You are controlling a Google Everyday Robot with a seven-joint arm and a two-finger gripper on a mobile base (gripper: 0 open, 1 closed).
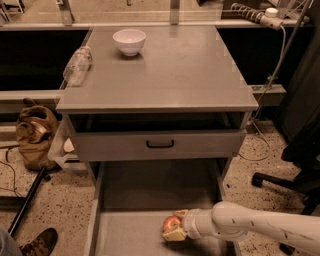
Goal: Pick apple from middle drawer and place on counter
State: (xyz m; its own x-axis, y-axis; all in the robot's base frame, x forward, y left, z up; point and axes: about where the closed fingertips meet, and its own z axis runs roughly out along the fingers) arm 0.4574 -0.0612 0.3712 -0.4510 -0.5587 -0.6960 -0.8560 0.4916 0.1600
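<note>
White arm (260,231) comes in from the right at the bottom edge. The hand (173,225) is at its left end, inside the middle drawer (150,187), near the front. Hand is closing on the apple (171,222): one tan finger above it, one below. Apple is red w/ a yellowish patch and sits low over the drawer floor; can't tell if it rests on it. Drawer is pulled well out, and its grey floor is bare behind the apple.

Brown shoe (40,242) is on the speckled floor at bottom left. Black chair base (280,182) is to the right.

Above the drawer is a shut grey drawer front w/ black handle (160,144). Left of the cabinet, a brown bag (35,135) is on the floor.

Bench (170,75) is a flat grey top. Clear plastic bottle (76,65) lies on its side at the left edge. White bowl (129,41) stands upright toward the back left, apart from the bottle. Power strip w/ cable (250,12) is beyond the back right corner.
</note>
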